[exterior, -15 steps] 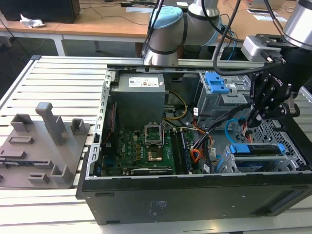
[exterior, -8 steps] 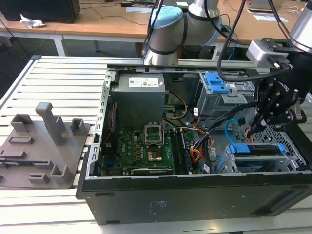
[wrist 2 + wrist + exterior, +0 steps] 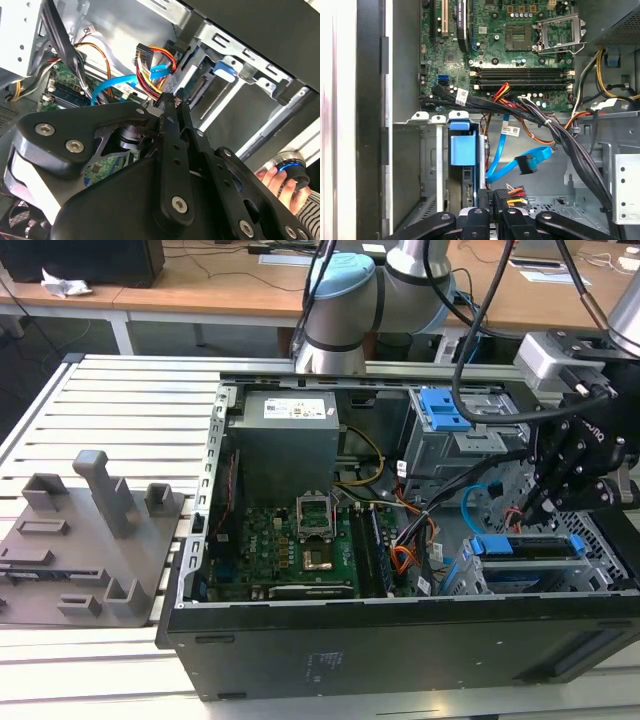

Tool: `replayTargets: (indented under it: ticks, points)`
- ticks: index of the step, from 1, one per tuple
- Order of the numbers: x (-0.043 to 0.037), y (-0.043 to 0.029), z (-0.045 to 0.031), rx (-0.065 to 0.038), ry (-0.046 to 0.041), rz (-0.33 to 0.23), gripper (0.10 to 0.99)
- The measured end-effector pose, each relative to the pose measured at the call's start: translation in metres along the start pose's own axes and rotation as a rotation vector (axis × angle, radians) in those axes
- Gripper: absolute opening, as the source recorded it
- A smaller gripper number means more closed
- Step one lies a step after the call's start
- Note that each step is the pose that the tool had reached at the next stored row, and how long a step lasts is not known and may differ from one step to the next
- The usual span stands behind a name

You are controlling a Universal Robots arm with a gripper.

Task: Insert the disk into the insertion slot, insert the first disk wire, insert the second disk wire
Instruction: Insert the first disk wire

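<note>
The disk (image 3: 527, 546), in its blue carrier (image 3: 459, 148), sits inside the insertion slot (image 3: 458, 576), a grey metal cage (image 3: 427, 165) at the case's corner on the exterior view's right. My gripper (image 3: 543, 502) hangs just above the disk's connector end. In both wrist views its fingers (image 3: 483, 202) are pressed together on the first disk wire (image 3: 516, 192), the red, orange and black bundle (image 3: 151, 70), close to the disk's rear edge (image 3: 198, 86). The second disk wire (image 3: 506, 159), light blue, lies loose beside it with its plug (image 3: 526, 164) free.
Black cable bundles (image 3: 560, 135) cross the case beside the gripper. The motherboard (image 3: 290, 540) and power supply (image 3: 285, 435) fill the case's left half in the exterior view. A taller bay with a blue latch (image 3: 443, 408) stands behind. A grey fixture plate (image 3: 85, 540) lies outside. A person's hand (image 3: 274, 180) holds a round knob.
</note>
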State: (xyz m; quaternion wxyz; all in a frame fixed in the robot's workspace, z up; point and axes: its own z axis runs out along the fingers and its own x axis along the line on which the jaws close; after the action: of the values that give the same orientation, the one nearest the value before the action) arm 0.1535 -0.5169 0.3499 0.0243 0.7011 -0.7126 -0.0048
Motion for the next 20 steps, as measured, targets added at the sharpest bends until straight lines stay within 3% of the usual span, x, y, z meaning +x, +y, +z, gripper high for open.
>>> replayTargets:
  ticks: [2,10,20]
  points:
    - [0.0062,-0.0001,0.0002,0.0,-0.0001,0.0,0.165]
    - [0.0156,-0.0003,0.0004,0.0,0.0,0.0,0.165]
    - [0.015,-0.0082,0.0042,-0.001,-0.0001,0.0,0.165]
